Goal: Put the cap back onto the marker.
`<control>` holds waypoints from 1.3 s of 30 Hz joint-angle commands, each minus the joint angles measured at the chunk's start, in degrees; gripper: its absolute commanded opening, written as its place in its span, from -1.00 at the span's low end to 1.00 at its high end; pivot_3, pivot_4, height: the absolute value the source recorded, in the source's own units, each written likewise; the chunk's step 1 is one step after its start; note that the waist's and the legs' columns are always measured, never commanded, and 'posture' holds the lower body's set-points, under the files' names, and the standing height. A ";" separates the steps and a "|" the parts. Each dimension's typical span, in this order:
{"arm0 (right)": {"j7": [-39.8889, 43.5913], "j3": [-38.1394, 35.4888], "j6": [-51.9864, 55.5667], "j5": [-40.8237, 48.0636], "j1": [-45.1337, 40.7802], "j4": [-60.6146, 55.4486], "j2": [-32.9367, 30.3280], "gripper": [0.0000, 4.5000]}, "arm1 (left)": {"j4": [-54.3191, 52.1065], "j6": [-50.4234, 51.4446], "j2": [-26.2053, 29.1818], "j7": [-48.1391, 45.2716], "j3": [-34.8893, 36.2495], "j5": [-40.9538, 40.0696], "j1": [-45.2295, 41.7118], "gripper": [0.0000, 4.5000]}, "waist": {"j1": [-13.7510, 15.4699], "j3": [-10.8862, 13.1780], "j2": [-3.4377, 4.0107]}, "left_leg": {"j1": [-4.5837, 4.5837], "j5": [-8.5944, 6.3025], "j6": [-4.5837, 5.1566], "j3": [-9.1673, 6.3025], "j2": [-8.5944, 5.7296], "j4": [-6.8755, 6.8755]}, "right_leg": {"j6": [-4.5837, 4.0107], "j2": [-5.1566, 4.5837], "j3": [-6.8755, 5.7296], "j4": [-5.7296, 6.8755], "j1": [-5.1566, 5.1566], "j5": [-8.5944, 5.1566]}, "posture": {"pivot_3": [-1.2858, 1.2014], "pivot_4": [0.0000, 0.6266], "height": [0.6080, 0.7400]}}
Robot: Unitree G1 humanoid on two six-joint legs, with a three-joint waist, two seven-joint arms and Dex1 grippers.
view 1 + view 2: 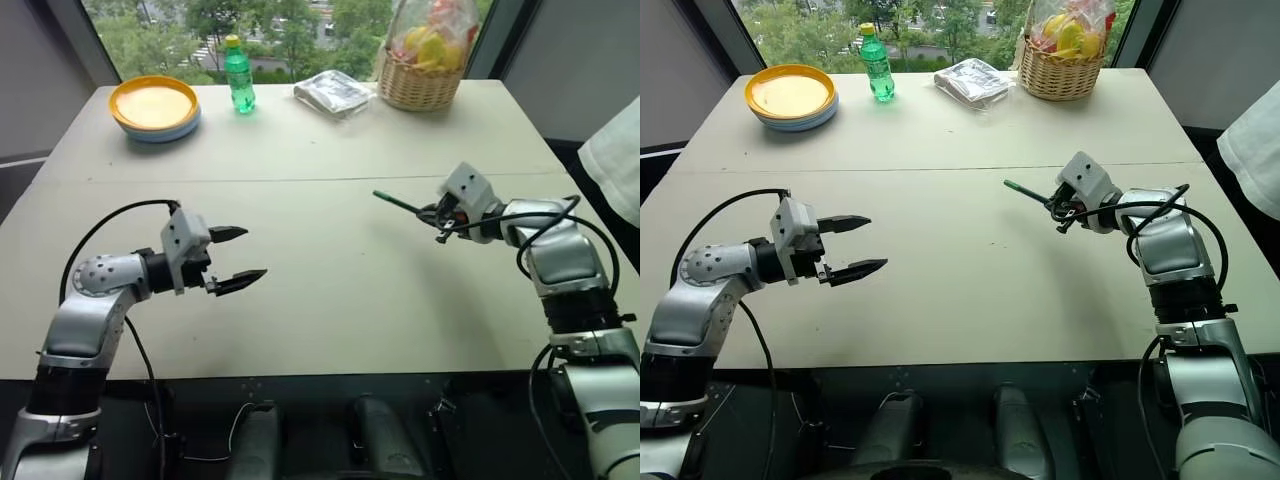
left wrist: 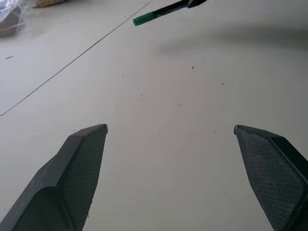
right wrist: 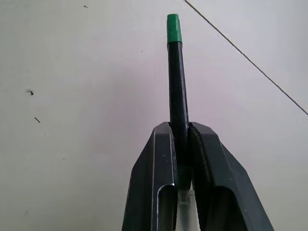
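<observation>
My right gripper (image 1: pixel 437 215) is shut on the marker (image 3: pixel 177 86), a thin dark stick held above the right side of the table and pointing toward the left. The green cap (image 3: pixel 172 29) sits on the marker's far end, in line with its body. From the left wrist view the marker (image 2: pixel 166 10) and its green cap (image 2: pixel 143 19) show across the table. My left gripper (image 1: pixel 250 255) hovers over the left side of the table, open wide with nothing between its fingers, well apart from the marker.
At the table's far edge stand a yellow plate on a blue one (image 1: pixel 155 105), a green bottle (image 1: pixel 238 75), a plastic packet (image 1: pixel 333 92) and a wicker basket (image 1: pixel 425 80). A person's white sleeve (image 1: pixel 615 160) is at the right edge.
</observation>
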 commanded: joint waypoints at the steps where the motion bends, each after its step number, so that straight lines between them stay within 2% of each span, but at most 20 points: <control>1: -8.53 -7.46 14.14 1.43 2.41 -10.50 2.78 -1.00 | 2.09 -0.08 -0.38 -1.08 -1.11 -0.83 -3.69 0.96 | 0.00 0.00 0.00 | -0.01 0.00 0.00 0.00 -0.01 0.00 | 0.00 -0.01 0.00 0.00 0.00 0.00 | 0.03 -0.52 1.00; 4: -11.91 -10.07 21.67 2.47 5.93 -17.95 4.59 -1.00 | 4.01 0.67 -1.57 -1.96 -1.81 -2.33 -8.50 0.96 | 0.14 0.00 0.00 | -0.03 0.00 0.00 -0.03 -0.01 0.01 | 0.00 0.00 -0.01 -0.01 0.00 0.00 | 0.03 -0.52 1.00; 7: -13.10 -11.03 25.43 4.22 8.89 -22.39 4.79 -1.00 | 3.77 5.91 -4.49 -0.43 0.59 -8.23 -16.23 0.96 | 0.00 0.00 -0.01 | -0.13 0.00 0.00 -0.12 -0.02 0.06 | 0.01 0.00 -0.13 -0.05 0.00 0.00 | 0.03 -0.52 1.00; 11: -14.56 -12.20 26.89 5.33 11.07 -22.51 3.45 -1.00 | 0.92 15.78 -5.25 0.44 4.46 -18.98 -23.22 0.96 | -0.52 -0.01 0.00 | -0.14 0.00 0.01 -0.10 -0.02 0.05 | 0.02 0.00 -0.11 -0.09 0.00 0.01 | 0.03 -0.52 1.00; 16: -16.51 -14.88 25.53 6.27 10.87 -18.04 1.17 -1.00 | -1.86 20.60 -3.29 -0.29 4.75 -23.11 -24.62 0.96 | -0.55 -0.03 0.04 | -0.06 0.00 0.01 -0.09 -0.01 -0.02 | 0.01 0.04 -0.06 -0.09 0.00 0.00 | 0.03 -0.52 1.00; 21: -18.34 -16.22 24.39 7.13 10.83 -14.92 0.25 -1.00 | -2.67 21.12 -2.16 -1.26 3.07 -22.52 -23.23 0.96 | -0.36 -0.03 0.04 | -0.08 0.00 0.01 -0.09 -0.02 -0.01 | 0.01 0.04 -0.07 -0.09 0.00 0.00 | 0.03 -0.52 1.00; 25: -19.51 -16.50 25.16 8.21 11.91 -15.18 0.77 -1.00 | -2.84 20.25 0.44 -5.79 0.31 -20.72 -18.65 0.96 | -0.51 -0.03 0.04 | -0.07 0.00 0.01 -0.08 -0.01 -0.02 | 0.01 0.05 -0.06 -0.09 0.00 0.00 | 0.03 -0.52 1.00; 39: -21.51 -16.75 26.35 11.54 12.18 -15.39 0.19 -1.00 | -1.83 17.36 1.48 -8.44 -1.53 -17.52 -18.44 0.96 | -0.23 -0.02 0.03 | -0.12 0.00 0.01 -0.09 -0.01 -0.01 | 0.01 0.04 -0.07 -0.15 0.00 0.00 | 0.03 -0.52 1.00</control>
